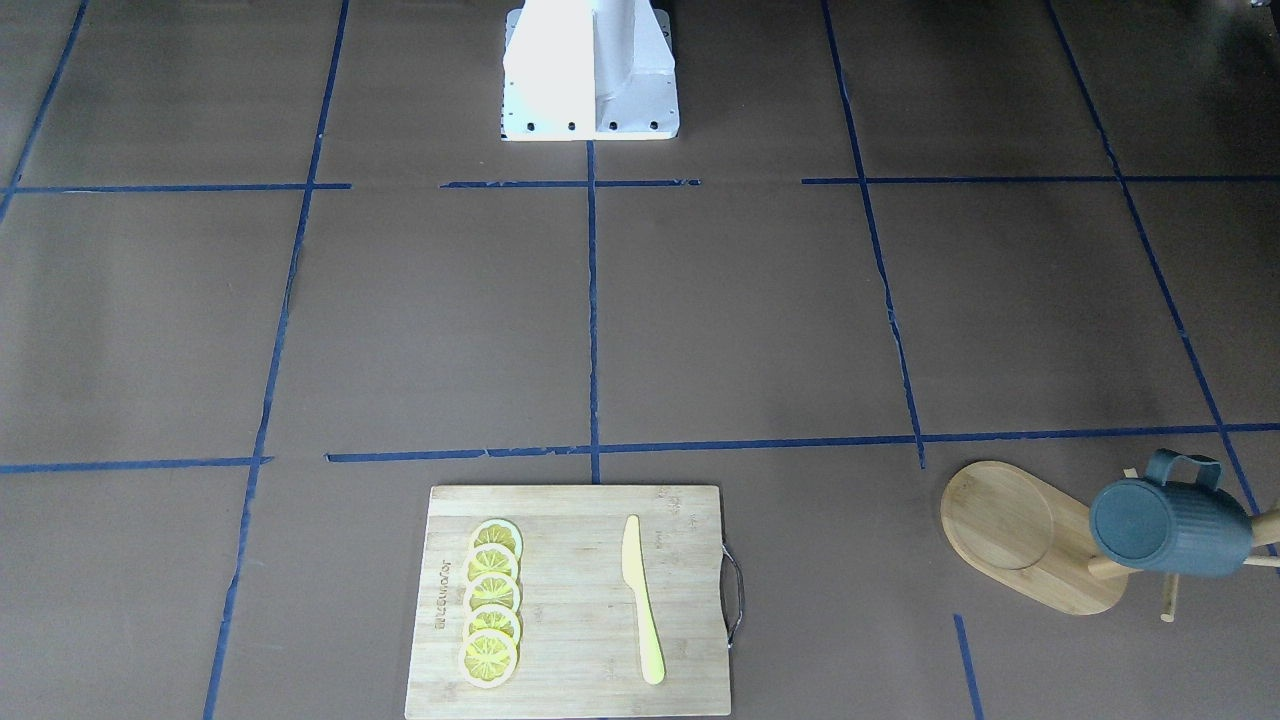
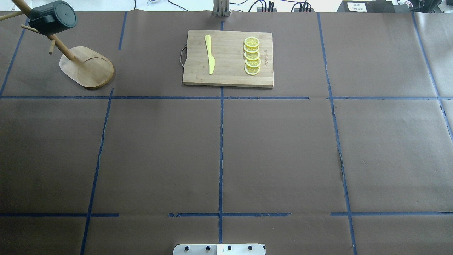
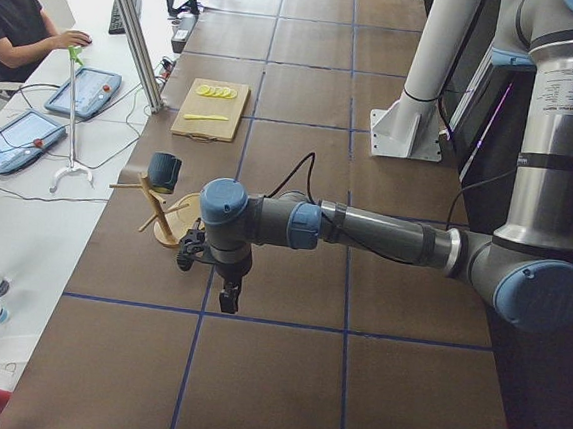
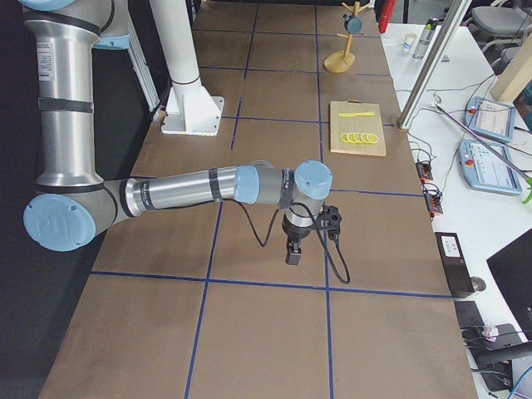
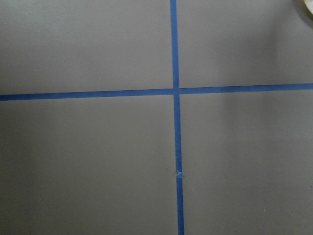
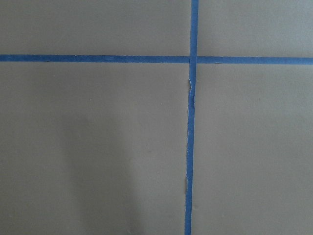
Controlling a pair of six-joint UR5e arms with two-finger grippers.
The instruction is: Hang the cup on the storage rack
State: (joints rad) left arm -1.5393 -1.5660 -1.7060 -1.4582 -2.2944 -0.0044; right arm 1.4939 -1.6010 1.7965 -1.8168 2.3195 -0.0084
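Cup (image 1: pixel 1170 525) hangs on storage rack (image 1: pixel 1000 520) at the brown, blue-taped tabletop (image 2: pixel 226 148) corner, apart from left gripper (image 3: pixel 227 300) and right gripper (image 4: pixel 293 253); their opening cannot be told.

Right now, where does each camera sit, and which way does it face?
Front: across table, facing robot's base.
Overhead: behind robot, facing forward; base edge.
Left side: table end; left arm near.
Right side: table end; right arm near.
Left wrist: down at tape; no body.
Right wrist: same.
Front and overhead share the cup.
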